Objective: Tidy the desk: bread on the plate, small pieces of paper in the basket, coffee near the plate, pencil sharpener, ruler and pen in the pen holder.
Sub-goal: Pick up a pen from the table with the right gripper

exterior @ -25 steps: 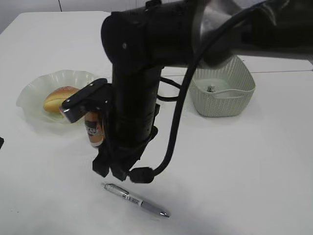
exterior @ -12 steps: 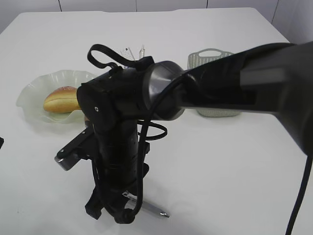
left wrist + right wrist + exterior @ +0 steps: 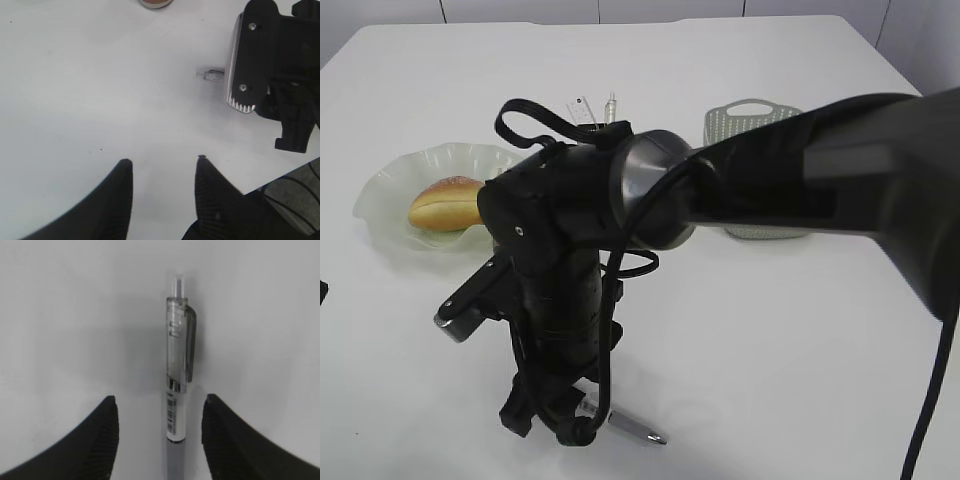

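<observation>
A grey-and-clear pen (image 3: pixel 176 375) lies on the white table, straddled by the open jaws of my right gripper (image 3: pixel 159 397), which do not touch it. In the exterior view the right gripper (image 3: pixel 548 420) is low over the pen, and only the pen's tip end (image 3: pixel 638 431) shows. The bread (image 3: pixel 445 203) lies on the pale green plate (image 3: pixel 382 192). The basket (image 3: pixel 752 112) is partly hidden behind the arm. A ruler (image 3: pixel 582 108) sticks up behind the arm. My left gripper (image 3: pixel 162 162) is open and empty over bare table. The coffee's rim (image 3: pixel 156 2) shows at the top edge of the left wrist view.
The right arm (image 3: pixel 720 190) spans the middle of the exterior view and hides the coffee and the pen holder's body. The right wrist's housing (image 3: pixel 250 60) stands to the right of the left gripper, with the pen's end (image 3: pixel 212 76) beside it.
The right arm has come down, so its jaws now straddle the pen. The coffee, seen one second ago, is now hidden behind the arm.
</observation>
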### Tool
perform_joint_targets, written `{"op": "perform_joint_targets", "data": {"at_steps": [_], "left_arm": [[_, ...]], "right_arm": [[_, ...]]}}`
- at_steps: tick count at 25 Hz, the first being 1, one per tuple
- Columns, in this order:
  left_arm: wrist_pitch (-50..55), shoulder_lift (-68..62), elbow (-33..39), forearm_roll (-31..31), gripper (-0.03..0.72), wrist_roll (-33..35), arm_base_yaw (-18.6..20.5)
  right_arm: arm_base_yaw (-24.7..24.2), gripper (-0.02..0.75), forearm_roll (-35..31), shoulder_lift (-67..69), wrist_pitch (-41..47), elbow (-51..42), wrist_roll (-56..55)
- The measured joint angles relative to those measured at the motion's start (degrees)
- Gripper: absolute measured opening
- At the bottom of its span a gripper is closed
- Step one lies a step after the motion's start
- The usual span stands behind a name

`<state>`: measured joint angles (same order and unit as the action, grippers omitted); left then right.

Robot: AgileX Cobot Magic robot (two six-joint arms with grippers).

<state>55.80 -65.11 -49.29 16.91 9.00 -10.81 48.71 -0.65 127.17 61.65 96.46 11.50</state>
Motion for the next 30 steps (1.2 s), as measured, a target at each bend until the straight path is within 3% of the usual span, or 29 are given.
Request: {"op": "perform_joint_targets", "data": {"at_steps": [30], "left_arm": [[0.8, 0.0, 0.0, 0.1, 0.307, 0.0, 0.0]], "right_arm": [[-1.0, 0.386, -0.8, 3.6, -1.0, 0.0, -0.1]]}}
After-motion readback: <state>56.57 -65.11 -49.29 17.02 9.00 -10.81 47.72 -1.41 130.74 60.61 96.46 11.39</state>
